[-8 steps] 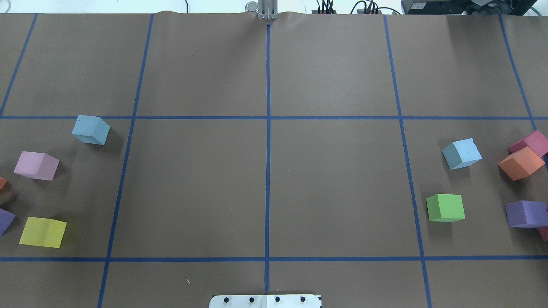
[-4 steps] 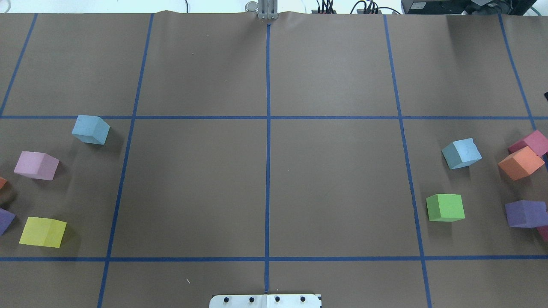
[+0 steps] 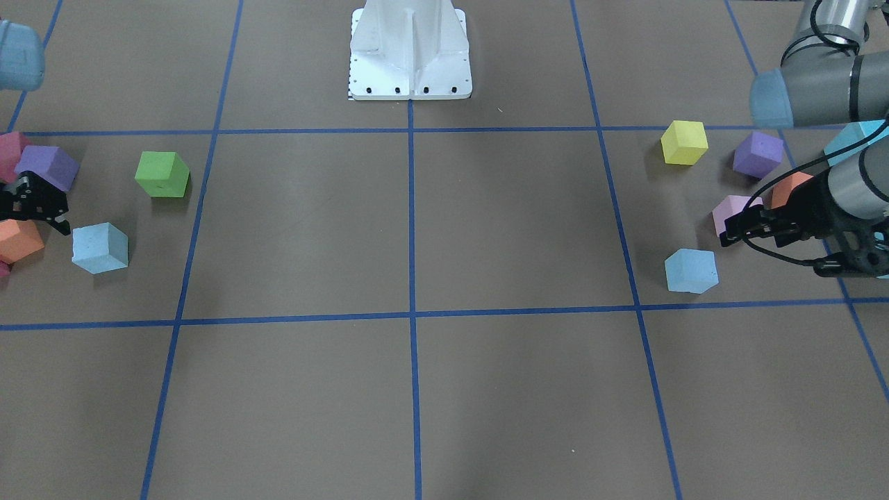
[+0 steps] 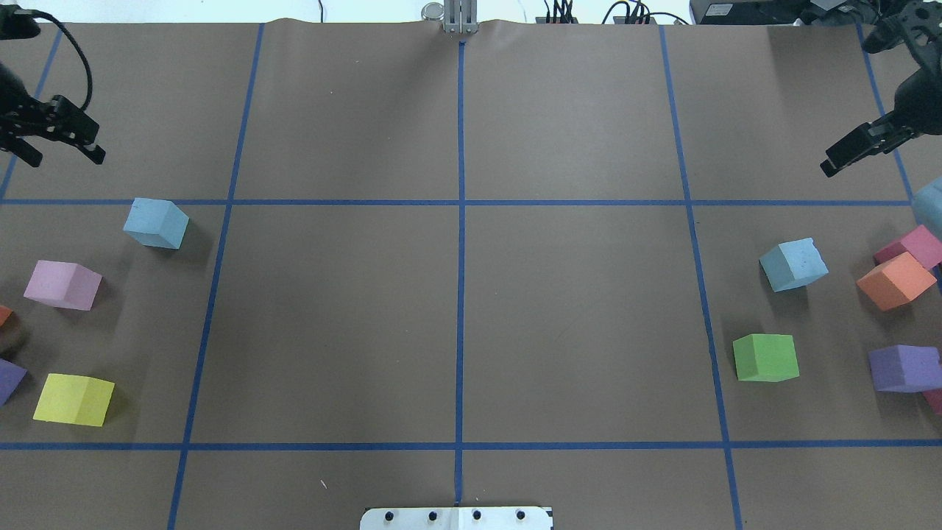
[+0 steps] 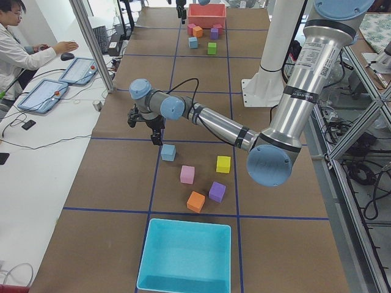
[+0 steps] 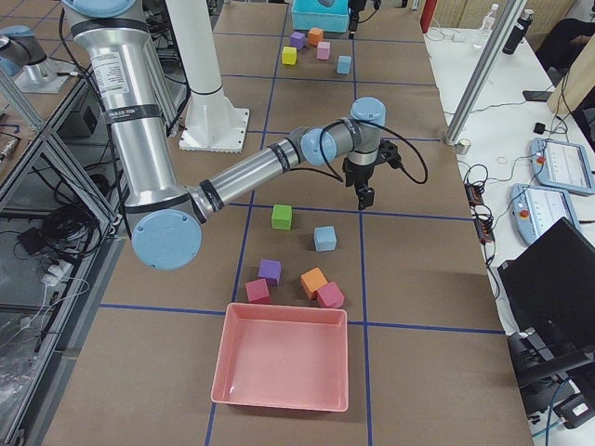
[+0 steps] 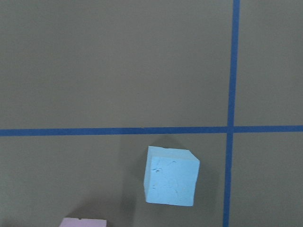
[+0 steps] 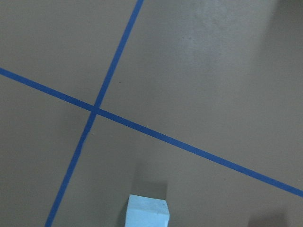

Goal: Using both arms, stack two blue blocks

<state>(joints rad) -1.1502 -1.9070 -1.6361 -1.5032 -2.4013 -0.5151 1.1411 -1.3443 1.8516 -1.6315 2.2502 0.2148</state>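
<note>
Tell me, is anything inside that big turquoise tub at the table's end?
The turquoise bin shows only its bare floor; no cube lies in it. The orange cube and purple cube sit outside, on the table. A thin strip behind its near wall is hidden.

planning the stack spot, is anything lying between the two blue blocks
Only bare table paper with blue tape lines between the left blue block and right blue block, per the overhead view.
</note>
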